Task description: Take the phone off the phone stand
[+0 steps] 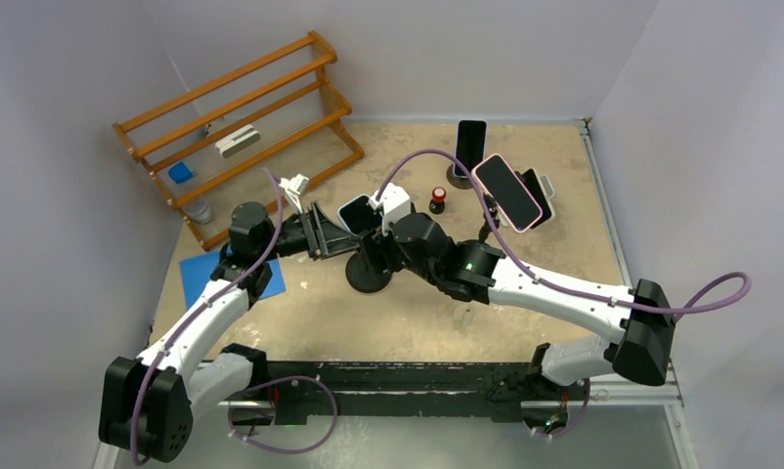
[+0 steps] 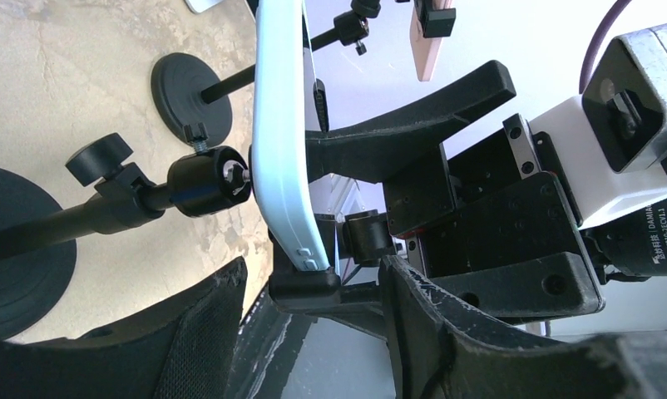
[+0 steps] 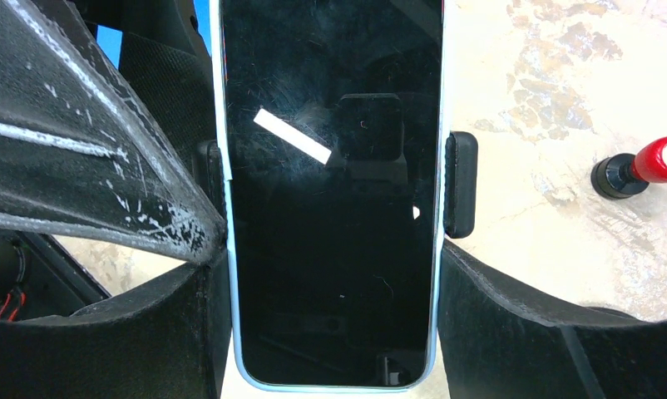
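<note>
Pale-blue-cased phone is sitting clamped in the middle phone stand, and the right gripper is pressing on both its long edges. The left gripper is hanging with its fingers apart around the clamp foot. I'm counting four phones on the table, and the wooden rack is holding three small items.

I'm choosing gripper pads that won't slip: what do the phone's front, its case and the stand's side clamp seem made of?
The phone: a front of glossy black glass, by the look; it mirrors a bright strip and shows fine scratches. Its case: pale blue, smooth, probably plastic or silicone, with a soft sheen. The side clamp: matte black, likely plastic or rubber; no reflections.
</note>
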Tool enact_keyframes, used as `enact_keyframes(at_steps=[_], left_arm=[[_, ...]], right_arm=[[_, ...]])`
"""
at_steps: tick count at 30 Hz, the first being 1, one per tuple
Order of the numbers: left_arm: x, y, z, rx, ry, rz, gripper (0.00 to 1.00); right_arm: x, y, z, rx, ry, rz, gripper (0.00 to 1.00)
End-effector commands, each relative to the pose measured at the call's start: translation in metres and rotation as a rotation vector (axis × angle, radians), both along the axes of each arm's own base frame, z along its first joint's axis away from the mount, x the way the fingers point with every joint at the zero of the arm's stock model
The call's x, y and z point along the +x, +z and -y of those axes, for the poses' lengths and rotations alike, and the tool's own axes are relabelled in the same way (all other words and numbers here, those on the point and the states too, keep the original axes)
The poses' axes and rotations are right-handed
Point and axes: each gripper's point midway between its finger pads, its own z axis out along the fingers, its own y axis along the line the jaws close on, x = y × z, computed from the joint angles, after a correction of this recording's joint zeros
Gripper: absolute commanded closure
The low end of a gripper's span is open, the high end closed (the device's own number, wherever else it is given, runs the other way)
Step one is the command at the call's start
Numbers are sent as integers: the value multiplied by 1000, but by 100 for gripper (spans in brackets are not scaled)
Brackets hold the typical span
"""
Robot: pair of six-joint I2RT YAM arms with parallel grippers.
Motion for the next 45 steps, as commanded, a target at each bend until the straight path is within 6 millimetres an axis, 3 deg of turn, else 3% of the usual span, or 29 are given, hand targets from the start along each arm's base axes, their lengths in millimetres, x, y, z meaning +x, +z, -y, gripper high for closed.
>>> enact_keyframes(at_steps=[1,11,15,23,30,36,45], left_arm=[[-2,16,6,-5,-39,74,43],[-1,15,8,-8,-51,77,73],[-2,12,8,-4,-54,79,100],[-11,-4,4,-27,-44,75,100],[-13,-12,4,-48,-57,55,100],[-12,-8,0,-51,-51,76,100],[-14,-12,-2,-65,-49,88,100]], right_arm=[[13,34,-4,66,-50,70,100],[12,33,-5,58,-52,70,100],[12,27,0,55,-83,52,100],[27,-2,37,15,-169,0,100],[37,-11,62,7,-230,-6,100],[38,-13,67,5,-234,-7,100],[28,2,51,97,-162,-30,100]])
